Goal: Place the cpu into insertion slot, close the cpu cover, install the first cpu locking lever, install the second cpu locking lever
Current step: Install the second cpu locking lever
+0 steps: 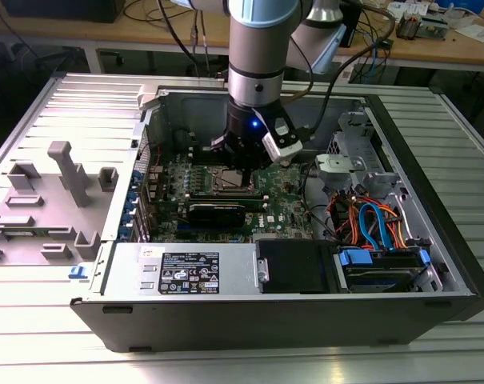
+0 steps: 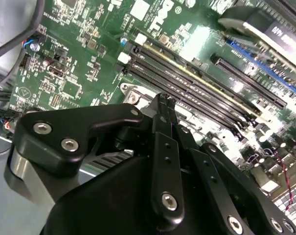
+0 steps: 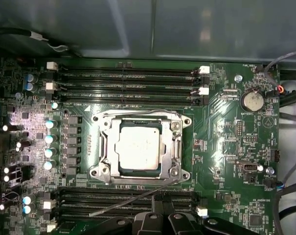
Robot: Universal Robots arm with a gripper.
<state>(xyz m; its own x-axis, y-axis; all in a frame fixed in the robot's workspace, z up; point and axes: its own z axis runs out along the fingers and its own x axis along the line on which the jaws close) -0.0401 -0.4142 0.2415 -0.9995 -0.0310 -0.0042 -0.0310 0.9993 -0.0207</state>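
In the first wrist view the cpu lies flat in the insertion slot, silver top up. The cpu cover is down around it as a thin metal frame. A thin metal locking lever sticks out at a slant from one corner of the socket, over the memory slots. My gripper is shut, and its tips sit right at this lever; I cannot tell whether they touch it. In the exterior view the gripper hangs just above the socket. The black fingers lie pressed together.
The green motherboard sits inside an open computer case. Long black memory slots run along both sides of the socket. Bundled cables and a drive bay fill the exterior view's right. A grey holder stands on the left.
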